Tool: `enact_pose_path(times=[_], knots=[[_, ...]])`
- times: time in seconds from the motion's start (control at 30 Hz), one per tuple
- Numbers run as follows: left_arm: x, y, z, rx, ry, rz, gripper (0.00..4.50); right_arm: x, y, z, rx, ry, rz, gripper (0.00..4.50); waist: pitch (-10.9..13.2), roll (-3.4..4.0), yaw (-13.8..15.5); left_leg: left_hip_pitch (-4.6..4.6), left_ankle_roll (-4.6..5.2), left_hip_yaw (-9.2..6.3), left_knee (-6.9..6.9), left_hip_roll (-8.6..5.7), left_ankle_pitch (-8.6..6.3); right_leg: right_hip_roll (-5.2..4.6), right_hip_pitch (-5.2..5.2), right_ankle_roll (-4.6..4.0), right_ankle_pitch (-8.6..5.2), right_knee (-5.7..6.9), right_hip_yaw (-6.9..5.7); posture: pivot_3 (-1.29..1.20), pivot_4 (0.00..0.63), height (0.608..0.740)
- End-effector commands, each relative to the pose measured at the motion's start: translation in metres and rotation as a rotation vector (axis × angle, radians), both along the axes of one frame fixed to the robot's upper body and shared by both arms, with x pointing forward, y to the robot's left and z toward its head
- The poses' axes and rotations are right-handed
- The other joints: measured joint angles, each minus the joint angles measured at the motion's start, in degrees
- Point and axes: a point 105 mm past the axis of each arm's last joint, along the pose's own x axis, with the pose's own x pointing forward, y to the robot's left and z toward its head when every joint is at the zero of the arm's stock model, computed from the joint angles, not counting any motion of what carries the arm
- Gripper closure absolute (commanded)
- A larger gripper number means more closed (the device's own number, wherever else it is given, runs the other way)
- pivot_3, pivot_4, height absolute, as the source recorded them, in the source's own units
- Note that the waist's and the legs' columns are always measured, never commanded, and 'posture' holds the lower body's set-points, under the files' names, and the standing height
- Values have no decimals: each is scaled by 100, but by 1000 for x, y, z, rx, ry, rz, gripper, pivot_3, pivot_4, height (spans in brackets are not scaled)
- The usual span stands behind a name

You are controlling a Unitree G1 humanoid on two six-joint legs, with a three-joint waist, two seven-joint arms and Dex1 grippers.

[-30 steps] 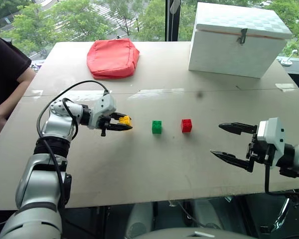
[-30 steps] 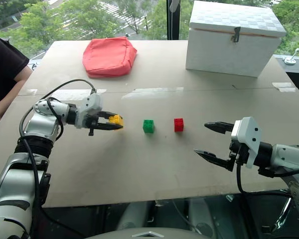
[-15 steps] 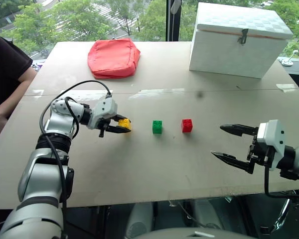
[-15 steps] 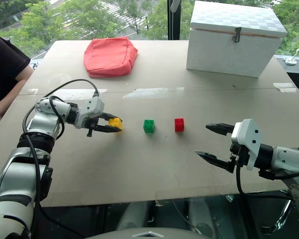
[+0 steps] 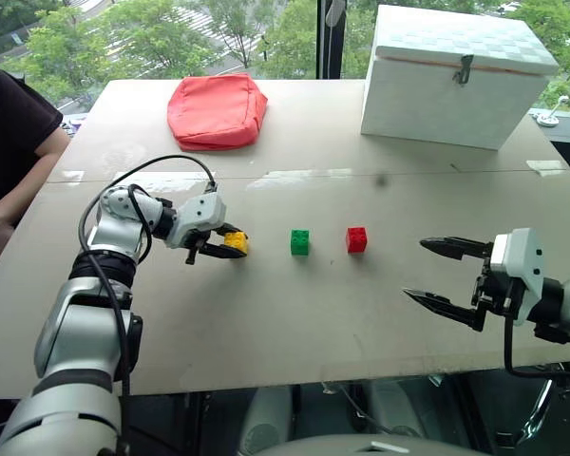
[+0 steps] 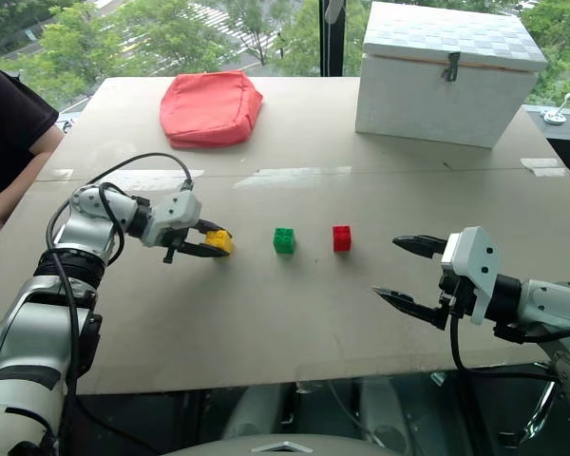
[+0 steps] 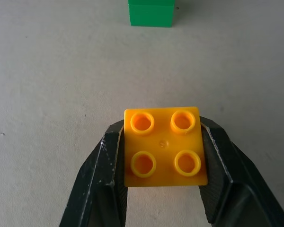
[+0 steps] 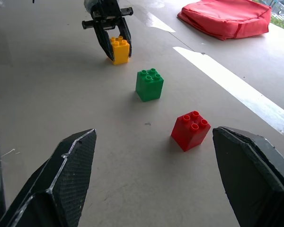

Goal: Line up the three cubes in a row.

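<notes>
My left gripper [image 5: 230, 245] is shut on the yellow cube [image 5: 236, 243], its black fingers [image 7: 109, 161] pressing the cube's two sides. In the right wrist view the yellow cube [image 8: 119, 48] rests on or just above the table. To its right stands the green cube [image 5: 299, 242], and a little further right the red cube [image 5: 357, 239]; both are upright and free on the table. The three are nearly in one line. My right gripper [image 5: 413, 268] hovers open to the right of the red cube, holding nothing.
A red cushion [image 5: 216, 109] lies at the back left and a large white box [image 5: 456, 76] stands at the back right. A person's arm [image 5: 9, 161] rests at the table's left edge. The table's front edge [image 5: 294, 375] runs below the cubes.
My left gripper has tilted down and sunk toward the table with the yellow cube still in it. The green and red cubes and my right arm have stayed still.
</notes>
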Motion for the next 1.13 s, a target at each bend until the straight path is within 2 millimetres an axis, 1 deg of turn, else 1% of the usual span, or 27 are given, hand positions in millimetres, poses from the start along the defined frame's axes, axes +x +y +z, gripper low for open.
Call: enact_pose_path(times=[0.03, 0.07, 0.1, 0.13, 0.2, 0.3, 0.43, 0.57, 0.63, 0.7, 0.73, 0.8, 0.9, 1.0, 1.07, 1.13], knots=[[5, 0, 7, 8, -36, 2, 2173, -3, -1, 11, -13, -58, -6, 450, 0, 0, 0, 0, 0, 0, 0, 0, 0, 0, 0, 0, 0, 0, 0, 0, 150, 740], [6, 0, 8, 6, -45, 6, 1923, -3, -1, 11, -13, -57, -7, 450, 0, 0, 0, 0, 0, 0, 0, 0, 0, 0, 0, 0, 0, 0, 0, 0, 150, 740], [6, 0, 9, 1, -47, 9, 1414, -3, -1, 11, -13, -57, -8, 450, 0, 0, 0, 0, 0, 0, 0, 0, 0, 0, 0, 0, 0, 0, 0, 0, 150, 740], [5, 1, 10, -4, -45, 9, 1234, -4, -1, 11, -13, -57, -9, 450, 0, 0, -1, 0, 0, 0, 0, 0, 0, 0, 0, 0, 0, 0, 0, 0, 150, 740], [2, 4, 14, -20, -43, 12, 503, -4, -2, 10, -13, -54, -11, 450, 0, -1, -1, 0, 0, -1, 1, 0, 0, 0, 0, 0, 0, 1, 0, 0, 150, 740], [-5, 15, 22, -68, -66, 59, 503, -4, -3, 7, -15, -42, -9, 450, 0, 0, -30, -1, 0, 0, 0, 4, 0, 0, -1, -1, 1, 0, 1, 0, 150, 740], [-18, 22, 32, -151, -108, 134, 503, -3, -6, 3, -13, -31, -11, 450, -1, 1, -59, 4, 0, -11, -1, 13, 0, 1, -2, -4, 3, 2, 5, 0, 150, 740], [-48, 35, 35, -247, -140, 331, 503, 0, -17, -5, -1, 2, -44, 450, -1, 1, -113, 12, 0, -14, -3, 21, -1, -10, 0, -3, 2, 0, 13, 0, 150, 740], [-67, 40, 29, -277, -113, 430, 503, -1, -24, -11, -8, 23, -64, 450, -1, 0, -127, 13, 0, -10, -4, 22, -1, -14, -1, -2, 1, -2, 15, 0, 150, 740], [-89, 42, 21, -323, -71, 525, 503, -4, -34, -18, -21, 52, -89, 450, -1, 1, -120, 13, 0, -11, -5, 26, -1, -17, -1, -3, -8, -4, 14, 0, 150, 740], [-96, 42, 18, -336, -57, 561, 503, -5, -37, -21, -27, 60, -97, 450, -1, 1, -112, 16, 0, -10, -6, 26, -1, -20, -1, -10, -20, -3, 13, 0, 150, 740], [-118, 42, 7, -375, -9, 650, 503, -9, -48, -27, -36, 86, -130, 450, -5, 7, -55, 19, -1, -13, -7, 28, -1, -22, 1, -9, -23, -3, 8, 0, 150, 740], [-144, 47, -9, -415, 46, 775, 503, -15, -64, -37, -49, 125, -179, 450, -10, 6, -21, 29, -2, -4, -6, 31, -2, -24, 5, -9, -23, -2, 9, 0, 150, 740], [-162, 50, -20, -414, 73, 838, 503, -20, -76, -45, -67, 151, -208, 450, -13, 2, 8, 39, -2, -4, -6, 32, -2, -19, 12, -11, -25, -2, 8, 0, 150, 740], [-169, 49, -20, -434, 80, 863, 503, -21, -83, -49, -63, 159, -242, 450, -20, 4, 8, 38, -7, -3, -4, 38, -4, -20, 13, -11, -25, -2, 2, 0, 150, 740], [-173, 48, -19, -444, 79, 876, 503, -21, -87, -50, -61, 160, -262, 450, -21, 4, 6, 41, -11, -1, -4, 38, -6, -21, 14, -11, -26, -4, 2, 0, 150, 740]])
